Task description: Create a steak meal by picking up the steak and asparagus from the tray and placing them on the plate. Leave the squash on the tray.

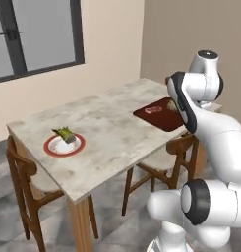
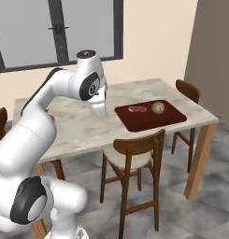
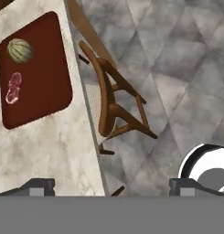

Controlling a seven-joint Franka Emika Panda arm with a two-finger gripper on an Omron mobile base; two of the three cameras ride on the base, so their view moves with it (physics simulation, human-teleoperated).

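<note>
Red-brown tray (image 2: 151, 116) lies on the marble table (image 1: 107, 133) and carries the steak (image 2: 137, 109) and the squash (image 2: 158, 108), a little apart. Well away on the same table, my left base view shows the plate (image 1: 64, 145) with the asparagus (image 1: 65, 133) already lying on it. From my hand view I look down on the tray, with a wooden chair (image 3: 114, 103) tucked beside it. My gripper (image 3: 112, 185) hangs above the table edge, fingers spread wide, holding nothing.
</note>
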